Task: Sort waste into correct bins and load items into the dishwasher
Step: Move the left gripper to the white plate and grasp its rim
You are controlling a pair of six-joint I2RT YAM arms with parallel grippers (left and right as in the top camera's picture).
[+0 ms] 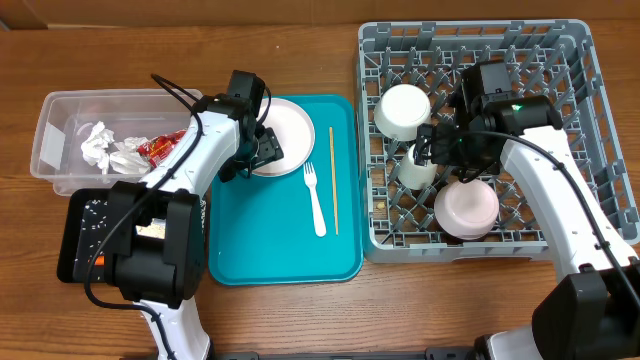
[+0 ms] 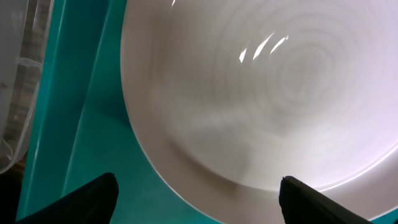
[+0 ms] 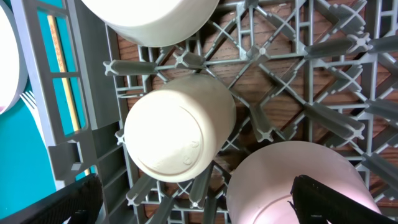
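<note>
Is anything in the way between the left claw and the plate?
No, nothing visible is. The left gripper hangs open right over the rim of the plate, which lies on the teal tray, and no object sits between them.

Legible text: none. We can read no lettering in any view; any print on the red crinkled snack wrapper point(image 1: 157, 148) in the clear rectangular plastic tub point(image 1: 46, 140) is too small.

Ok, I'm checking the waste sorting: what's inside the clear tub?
Crumpled white napkins and a red wrapper lie in the clear tub. The left arm covers its right end, so anything there cannot be seen.
</note>
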